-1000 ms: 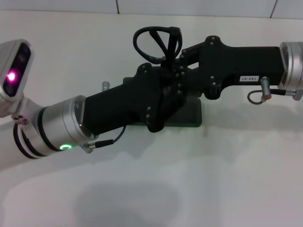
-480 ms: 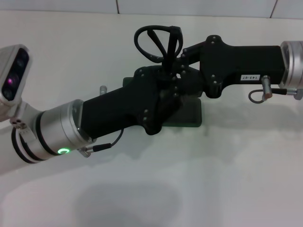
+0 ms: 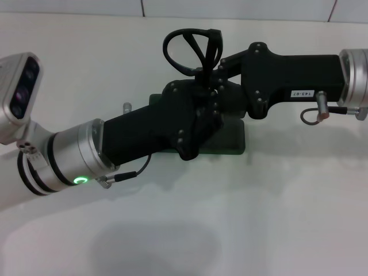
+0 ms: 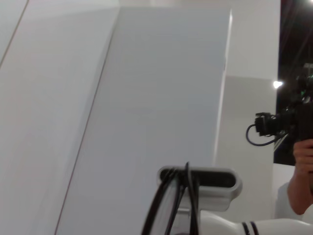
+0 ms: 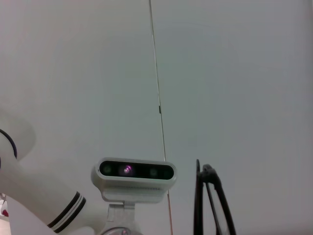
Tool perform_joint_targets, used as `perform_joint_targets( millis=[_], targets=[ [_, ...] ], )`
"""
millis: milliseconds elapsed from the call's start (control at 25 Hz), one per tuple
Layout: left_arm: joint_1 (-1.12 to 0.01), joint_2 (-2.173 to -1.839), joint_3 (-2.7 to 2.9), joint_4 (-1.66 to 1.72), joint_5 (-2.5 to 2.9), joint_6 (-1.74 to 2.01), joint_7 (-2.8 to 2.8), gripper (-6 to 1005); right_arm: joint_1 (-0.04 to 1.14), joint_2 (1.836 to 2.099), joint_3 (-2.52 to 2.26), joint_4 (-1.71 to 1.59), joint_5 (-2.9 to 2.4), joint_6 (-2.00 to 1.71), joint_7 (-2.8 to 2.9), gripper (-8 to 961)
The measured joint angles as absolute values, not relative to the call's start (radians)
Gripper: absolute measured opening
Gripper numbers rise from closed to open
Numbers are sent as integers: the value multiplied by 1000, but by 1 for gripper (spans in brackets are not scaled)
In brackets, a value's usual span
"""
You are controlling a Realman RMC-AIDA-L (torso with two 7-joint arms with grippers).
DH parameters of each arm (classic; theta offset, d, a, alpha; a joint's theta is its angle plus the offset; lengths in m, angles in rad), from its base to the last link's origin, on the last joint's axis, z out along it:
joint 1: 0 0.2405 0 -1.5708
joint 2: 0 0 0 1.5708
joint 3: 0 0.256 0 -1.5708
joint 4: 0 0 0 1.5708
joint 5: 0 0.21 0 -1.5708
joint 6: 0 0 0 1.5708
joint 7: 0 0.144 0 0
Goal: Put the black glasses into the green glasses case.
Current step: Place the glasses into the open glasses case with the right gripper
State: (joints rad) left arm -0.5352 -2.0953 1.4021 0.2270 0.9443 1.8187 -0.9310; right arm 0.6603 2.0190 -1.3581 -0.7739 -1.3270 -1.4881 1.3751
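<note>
The black glasses [image 3: 211, 49] stand folded and upright above the spot where my two grippers meet at mid table. My right gripper [image 3: 214, 73] reaches in from the right and is shut on the glasses' lower part. My left gripper [image 3: 201, 98] reaches in from the left right against it; its black body hides its fingers. The green glasses case [image 3: 233, 141] lies on the table below both grippers, mostly hidden by the arms. The glasses also show in the left wrist view [image 4: 168, 208] and in the right wrist view [image 5: 209, 205].
The white table [image 3: 184, 230] stretches in front of the arms. A tiled wall edge runs along the back. The left wrist view shows the right arm's wrist camera [image 4: 205, 180] and a person's arm [image 4: 299, 166] at the side.
My left arm dipped a little and came back up. The right arm and the glasses stayed almost still.
</note>
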Motion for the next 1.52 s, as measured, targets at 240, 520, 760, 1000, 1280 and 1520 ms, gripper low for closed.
perform_joint_targets(
  millis=[240, 520, 760, 1000, 1280, 1520],
  targets=[
    [-535, -2095, 1402, 227, 942, 1811, -932, 20, 664, 2019, -1359, -775, -1327, -1481, 1372, 49],
    [-535, -2095, 1400, 229, 942, 1809, -933, 20, 664, 2017, -1346, -775, -1326, -1481, 1368, 50],
    [-526, -2094, 1400, 235, 933, 1836, -933, 20, 659, 2013, -1324, -776, -1342, -1460, 1369, 50],
    [-468, -2047, 1357, 238, 928, 1888, -925, 20, 703, 2011, -1317, -791, -1458, -1429, 1432, 50],
    [-388, -1974, 1321, 241, 934, 1983, -917, 20, 827, 2021, -1385, -993, -1868, -1364, 1790, 51],
    [-315, -1956, 1320, 246, 937, 1990, -864, 21, 1109, 2027, -1553, -954, -2207, -1348, 2166, 51]
  ],
)
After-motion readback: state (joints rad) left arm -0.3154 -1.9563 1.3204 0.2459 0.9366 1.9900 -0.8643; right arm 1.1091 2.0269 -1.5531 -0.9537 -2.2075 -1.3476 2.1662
